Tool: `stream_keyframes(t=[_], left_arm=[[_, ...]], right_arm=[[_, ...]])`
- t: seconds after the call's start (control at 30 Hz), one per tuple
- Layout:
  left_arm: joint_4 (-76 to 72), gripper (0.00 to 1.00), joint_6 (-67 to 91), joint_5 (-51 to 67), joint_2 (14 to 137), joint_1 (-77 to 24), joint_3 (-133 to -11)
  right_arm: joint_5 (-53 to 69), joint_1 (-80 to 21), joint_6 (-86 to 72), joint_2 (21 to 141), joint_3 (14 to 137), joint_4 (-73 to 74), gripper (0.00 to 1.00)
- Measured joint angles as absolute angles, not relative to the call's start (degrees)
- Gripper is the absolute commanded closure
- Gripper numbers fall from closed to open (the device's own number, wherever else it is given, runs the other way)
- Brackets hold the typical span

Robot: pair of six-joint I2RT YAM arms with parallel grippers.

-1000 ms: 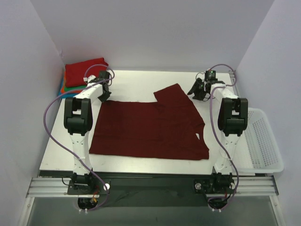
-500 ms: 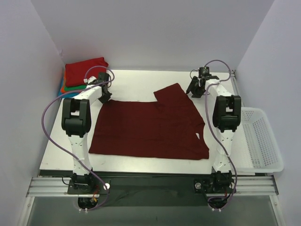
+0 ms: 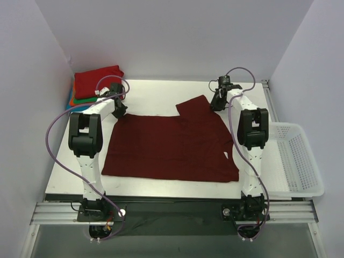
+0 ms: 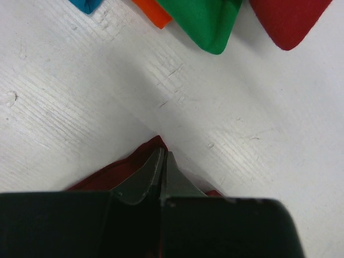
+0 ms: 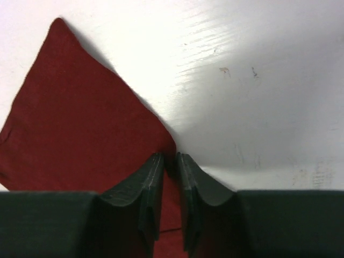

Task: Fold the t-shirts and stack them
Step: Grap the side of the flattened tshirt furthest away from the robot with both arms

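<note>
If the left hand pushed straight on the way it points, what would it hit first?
Bare table first, then probably the green shirt; depth unclear. The left hand is shut on a corner of the maroon shirt.

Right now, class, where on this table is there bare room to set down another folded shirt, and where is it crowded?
Bare: the far strip of the table between the folded stack and the right gripper; the near strip between the maroon t-shirt and the near edge. Crowded: the far-left corner, the left gripper between stack and shirt.
</note>
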State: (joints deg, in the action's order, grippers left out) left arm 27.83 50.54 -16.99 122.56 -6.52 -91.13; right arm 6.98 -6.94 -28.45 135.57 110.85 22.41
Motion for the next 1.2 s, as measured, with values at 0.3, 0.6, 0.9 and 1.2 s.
stream_keyframes(t=[0.3, 0.6, 0.9, 1.2], left_arm=[[25.71, 1.00, 50.37, -15.14, 121.01, -5.37, -89.25], [23.03, 1.00, 50.33, -12.64, 120.68, -3.07, -87.88], [21.82, 1.00, 50.30, -8.84, 119.92, -1.02, -87.83], [20.12, 1.00, 50.33, -6.37, 115.04, -1.02, -85.43]], right_arm=[[4.38, -6.92, -29.36, 135.46, 110.83, 23.42, 1.00], [2.00, -6.85, -27.83, 131.68, 109.69, 24.67, 1.00], [-0.78, -6.83, -26.39, 121.34, 105.95, 24.43, 1.00], [-2.26, -6.57, -26.06, 114.24, 95.57, 23.81, 1.00]])
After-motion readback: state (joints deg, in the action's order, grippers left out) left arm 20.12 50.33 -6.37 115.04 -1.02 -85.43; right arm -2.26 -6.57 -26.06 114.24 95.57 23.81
